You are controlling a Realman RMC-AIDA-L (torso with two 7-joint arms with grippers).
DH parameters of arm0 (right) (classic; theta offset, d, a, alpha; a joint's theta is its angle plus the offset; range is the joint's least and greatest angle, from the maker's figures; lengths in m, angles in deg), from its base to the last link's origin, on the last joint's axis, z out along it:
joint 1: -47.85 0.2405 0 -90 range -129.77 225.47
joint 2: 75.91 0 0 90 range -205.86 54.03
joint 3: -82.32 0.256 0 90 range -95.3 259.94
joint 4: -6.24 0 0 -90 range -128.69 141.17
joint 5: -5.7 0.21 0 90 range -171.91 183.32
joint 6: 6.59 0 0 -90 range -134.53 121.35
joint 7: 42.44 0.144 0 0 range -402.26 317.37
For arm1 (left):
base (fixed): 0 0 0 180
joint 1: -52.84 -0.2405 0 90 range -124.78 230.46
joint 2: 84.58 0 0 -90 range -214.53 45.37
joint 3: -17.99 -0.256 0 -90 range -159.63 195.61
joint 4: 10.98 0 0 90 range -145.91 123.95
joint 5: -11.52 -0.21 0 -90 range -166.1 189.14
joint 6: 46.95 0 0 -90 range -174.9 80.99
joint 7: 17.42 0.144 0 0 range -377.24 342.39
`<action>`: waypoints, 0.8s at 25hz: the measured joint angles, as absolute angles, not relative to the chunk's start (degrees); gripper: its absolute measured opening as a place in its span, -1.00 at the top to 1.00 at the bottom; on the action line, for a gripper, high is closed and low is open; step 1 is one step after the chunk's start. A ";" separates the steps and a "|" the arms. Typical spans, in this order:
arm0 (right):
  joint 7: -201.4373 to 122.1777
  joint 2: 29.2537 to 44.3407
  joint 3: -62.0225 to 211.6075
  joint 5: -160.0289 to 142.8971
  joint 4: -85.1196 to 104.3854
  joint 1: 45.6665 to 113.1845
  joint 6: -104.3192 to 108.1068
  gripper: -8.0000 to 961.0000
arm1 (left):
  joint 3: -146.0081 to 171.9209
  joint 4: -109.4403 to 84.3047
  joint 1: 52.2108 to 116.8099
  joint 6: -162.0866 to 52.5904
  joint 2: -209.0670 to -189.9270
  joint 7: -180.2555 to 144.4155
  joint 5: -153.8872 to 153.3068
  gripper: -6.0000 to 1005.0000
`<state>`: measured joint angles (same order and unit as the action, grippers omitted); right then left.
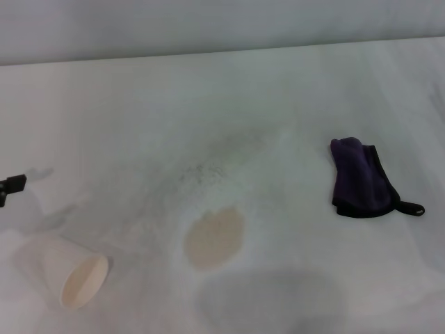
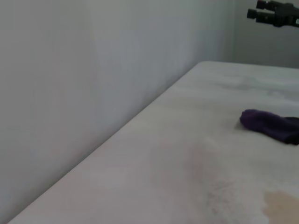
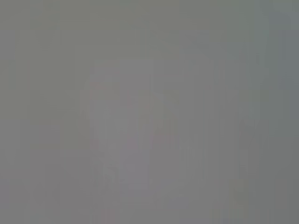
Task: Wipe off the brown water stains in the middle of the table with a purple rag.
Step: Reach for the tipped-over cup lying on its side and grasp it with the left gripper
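The purple rag [image 1: 361, 179] lies crumpled on the white table [image 1: 208, 97] at the right, its black loop tab pointing right. The brown water stain [image 1: 214, 239], a pale tan oval patch, sits in the middle near the front, well left of the rag. Both also show in the left wrist view: the rag [image 2: 273, 126] and an edge of the stain [image 2: 282, 207]. Only a black tip of my left gripper [image 1: 10, 186] shows at the left edge, far from both. My right gripper [image 2: 275, 13] shows far off above the table's right side. Nothing touches the rag.
A cream-white plastic cup [image 1: 73, 273] lies on its side at the front left, mouth toward me. Faint grey speckled smudges [image 1: 201, 170] lie behind the stain. A grey shadow patch [image 1: 271, 299] lies at the front. A grey wall [image 2: 70, 93] runs behind the table.
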<state>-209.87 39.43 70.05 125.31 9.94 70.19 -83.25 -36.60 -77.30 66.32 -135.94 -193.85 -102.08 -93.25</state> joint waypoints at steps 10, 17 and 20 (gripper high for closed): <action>-210.08 39.51 70.47 125.58 11.30 70.69 -82.04 -0.82 | -33.99 -77.97 69.24 -144.51 -193.58 -106.89 -97.75 -0.74; -210.15 39.67 71.88 127.01 10.82 70.77 -80.19 -0.81 | -34.06 -82.37 70.28 -147.33 -193.31 -101.80 -105.09 -0.74; -210.09 39.66 73.74 127.27 10.81 70.95 -79.15 -0.81 | -34.42 -86.69 69.83 -148.31 -193.63 -99.32 -107.69 -0.74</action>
<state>-210.09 39.66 73.74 127.27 10.81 70.95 -79.15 -34.42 -86.69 69.83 -148.31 -193.63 -99.32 -107.69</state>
